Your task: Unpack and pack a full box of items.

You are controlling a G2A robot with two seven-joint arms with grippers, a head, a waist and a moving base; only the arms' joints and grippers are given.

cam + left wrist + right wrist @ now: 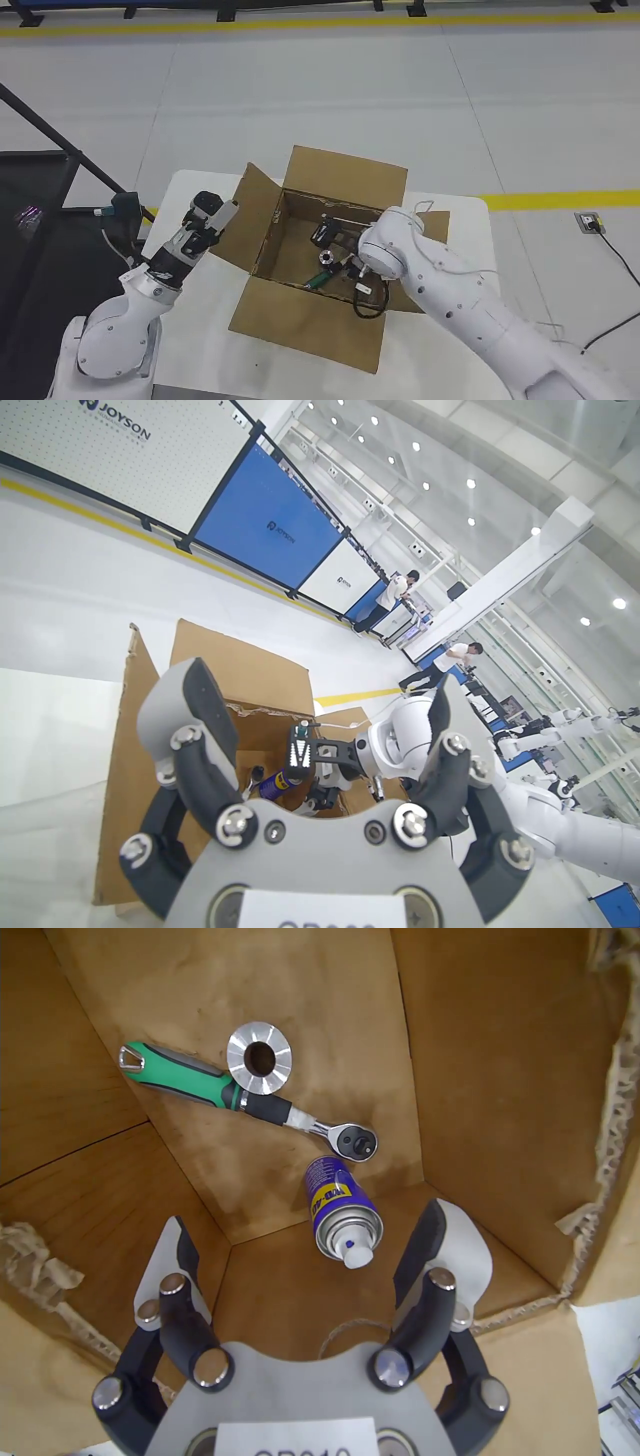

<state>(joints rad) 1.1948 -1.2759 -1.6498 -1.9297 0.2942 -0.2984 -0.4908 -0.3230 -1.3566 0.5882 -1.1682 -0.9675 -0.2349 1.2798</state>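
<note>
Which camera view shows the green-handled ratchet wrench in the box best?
The right wrist view. There the ratchet wrench lies whole on the floor of the box, from green handle to ratchet head. The top view gives just a small green piece of it. In the left wrist view I cannot identify it for certain.

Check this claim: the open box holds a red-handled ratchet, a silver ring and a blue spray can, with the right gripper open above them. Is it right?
No. The ratchet has a green handle, not red, as the right wrist view shows. The box, silver ring, blue spray can and open right gripper above them are as stated.
</note>
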